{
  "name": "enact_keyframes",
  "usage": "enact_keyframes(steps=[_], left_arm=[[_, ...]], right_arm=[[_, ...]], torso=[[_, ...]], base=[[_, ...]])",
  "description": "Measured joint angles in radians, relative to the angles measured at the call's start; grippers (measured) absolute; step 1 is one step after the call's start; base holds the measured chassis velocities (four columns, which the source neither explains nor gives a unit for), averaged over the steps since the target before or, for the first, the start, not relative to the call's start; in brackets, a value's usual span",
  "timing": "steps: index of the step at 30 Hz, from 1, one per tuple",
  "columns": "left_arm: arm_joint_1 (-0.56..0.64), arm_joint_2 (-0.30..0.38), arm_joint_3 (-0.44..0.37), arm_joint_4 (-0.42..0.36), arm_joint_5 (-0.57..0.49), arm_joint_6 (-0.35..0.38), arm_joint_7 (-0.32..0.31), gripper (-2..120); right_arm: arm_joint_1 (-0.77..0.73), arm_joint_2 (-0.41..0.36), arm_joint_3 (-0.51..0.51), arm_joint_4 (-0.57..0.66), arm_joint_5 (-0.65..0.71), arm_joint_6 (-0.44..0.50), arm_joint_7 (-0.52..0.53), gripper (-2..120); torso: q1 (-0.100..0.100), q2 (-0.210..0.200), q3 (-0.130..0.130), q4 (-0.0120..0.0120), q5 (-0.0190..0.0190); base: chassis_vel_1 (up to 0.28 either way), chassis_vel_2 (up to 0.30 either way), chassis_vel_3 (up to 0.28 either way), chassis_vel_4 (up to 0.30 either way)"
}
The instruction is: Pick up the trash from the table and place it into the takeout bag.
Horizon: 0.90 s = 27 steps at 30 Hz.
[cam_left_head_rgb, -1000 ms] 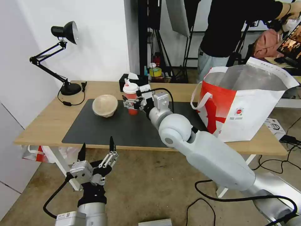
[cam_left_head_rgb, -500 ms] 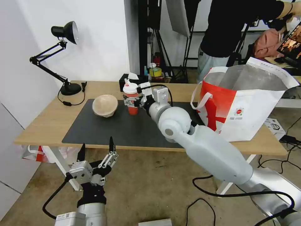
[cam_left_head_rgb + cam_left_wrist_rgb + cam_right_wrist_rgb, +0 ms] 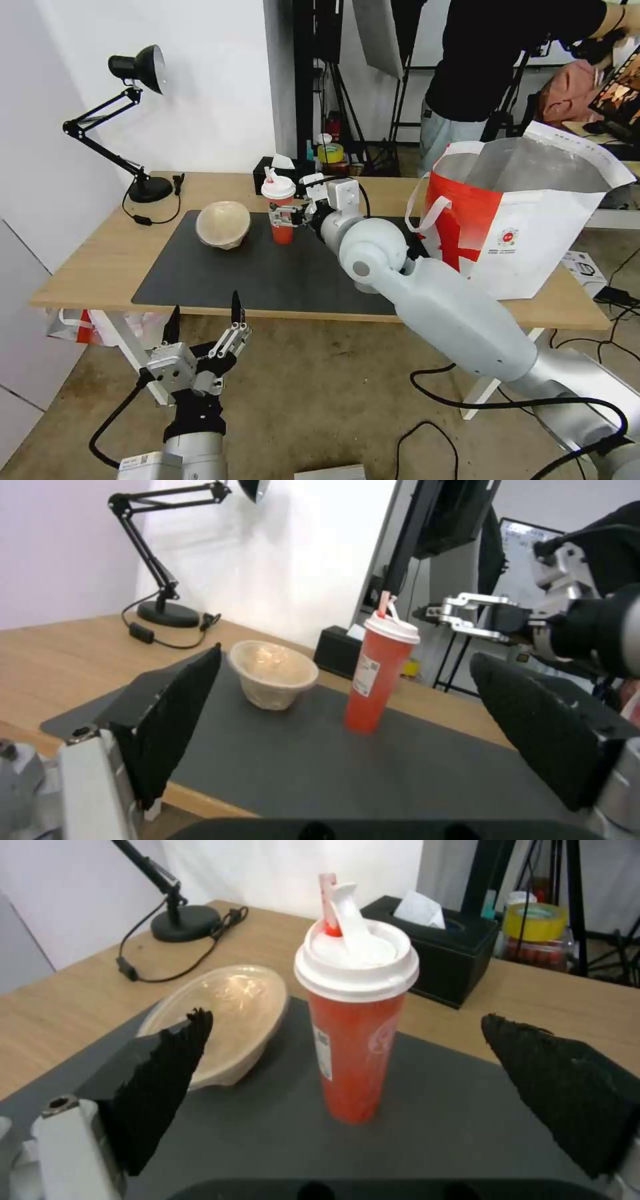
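Nearest the robot, the left tool (image 3: 203, 319) is held low in front of the tabletop (image 3: 100, 257), over the floor, with its dark fingers spread apart and nothing between them. Beyond the near edge, a dark grey mat (image 3: 220, 273) is laid on the light wood. On the mat the red cup (image 3: 280, 212) is stood upright, capped by a white lid with a straw; a small white label is stuck to its side (the print is too small to be read). The right tool (image 3: 281, 216) is reached across the mat to the cup, its fingers parted but still short of it and no contact made, as is seen in the right wrist view, where the cup (image 3: 355, 1005) stands free beyond the two pads. Just beside the cup the beige paper bowl (image 3: 223, 224) is set tilted on the mat. At the right end of the tabletop the takeout bag (image 3: 527, 220) is stood open, foil-lined, with a small round red logo and unreadable small print beneath. Farthest back, a black tissue box (image 3: 275, 173) and a black desk lamp (image 3: 133, 127) are placed.
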Motion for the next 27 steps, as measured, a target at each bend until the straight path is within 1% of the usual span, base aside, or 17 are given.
enact_keyframes(steps=[4, 14, 25, 27], left_arm=[[-0.005, 0.005, -0.004, 0.0, -0.007, 0.0, -0.001, 100], [-0.017, 0.001, -0.002, 0.009, -0.011, 0.001, -0.002, 100], [-0.035, 0.003, -0.002, 0.012, -0.027, 0.004, -0.004, 100], [-0.04, 0.002, -0.001, 0.015, -0.03, 0.005, -0.005, 100]], right_arm=[[0.024, 0.027, -0.006, -0.056, 0.001, -0.001, -0.01, 100], [0.054, 0.076, -0.019, -0.148, 0.0, -0.008, -0.037, 100], [0.073, 0.105, -0.033, -0.231, -0.027, -0.012, -0.076, 100], [0.077, 0.121, -0.034, -0.263, -0.036, -0.014, -0.084, 100]], torso=[[0.0, 0.0, 0.0, -0.0001, 0.0], [0.0, 0.0, 0.0, 0.0, -0.0001], [0.0, 0.0, 0.0, -0.0001, 0.0], [0.0, 0.0, 0.0, -0.0001, 0.0]], base=[[0.0, 0.0, 0.0, 0.0], [0.0, 0.0, 0.0, 0.0], [0.0, 0.0, 0.0, 0.0], [0.0, 0.0, 0.0, 0.0]])
